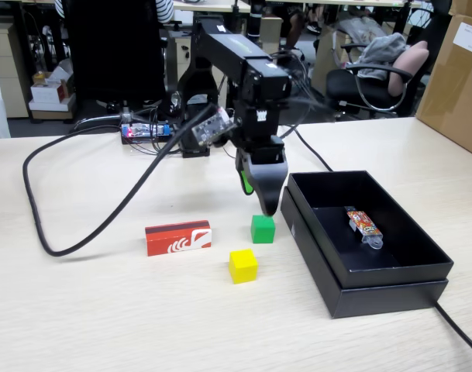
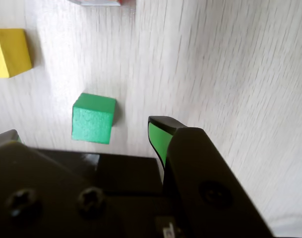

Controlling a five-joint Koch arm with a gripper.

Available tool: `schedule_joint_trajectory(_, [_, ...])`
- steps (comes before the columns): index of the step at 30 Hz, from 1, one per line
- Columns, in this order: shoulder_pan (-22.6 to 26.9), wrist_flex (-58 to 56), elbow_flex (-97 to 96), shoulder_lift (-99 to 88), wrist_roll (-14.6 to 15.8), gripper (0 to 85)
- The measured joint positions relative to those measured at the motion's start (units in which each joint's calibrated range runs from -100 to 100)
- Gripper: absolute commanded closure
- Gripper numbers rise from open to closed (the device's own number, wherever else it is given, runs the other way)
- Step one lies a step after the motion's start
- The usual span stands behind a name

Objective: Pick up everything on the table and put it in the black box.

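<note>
A small green cube (image 1: 262, 229) sits on the light wood-grain table (image 1: 104, 310), just left of the black box (image 1: 309, 252). My gripper (image 1: 255, 203) hangs open right above and slightly behind it. In the wrist view the green cube (image 2: 93, 118) lies on the table (image 2: 215, 74) between the spread jaws of the gripper (image 2: 84, 131), untouched, and the green-padded fingertip (image 2: 159, 136) stands to its right. A yellow cube (image 1: 242, 265) (image 2: 9, 52) lies nearer the front. The red oblong box (image 1: 178, 237) with a white swirl rests to the left.
A colourful packet (image 1: 363, 225) lies inside the black box. A thick black cable (image 1: 34, 201) loops over the table's left side, and another cable (image 1: 460, 333) runs off at the front right. A brown carton (image 1: 453, 77) stands at the far right.
</note>
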Motion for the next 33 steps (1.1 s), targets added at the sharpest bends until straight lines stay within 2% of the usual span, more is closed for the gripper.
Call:
schedule_joint_trajectory(19, [0.54,0.00,7.76,17.35,0.83,38.4])
schedule_joint_trajectory(22, [0.73,0.08,7.76,17.86,1.12,43.0])
schedule_joint_trajectory(26, [0.78,0.00,7.76,18.62,1.12,43.5])
schedule_joint_trajectory(28, [0.78,0.00,7.76,19.38,1.12,47.9])
schedule_joint_trajectory(31, [0.78,0.08,7.76,19.89,1.12,48.3])
schedule_joint_trajectory(33, [0.78,0.08,7.76,20.01,1.12,55.1])
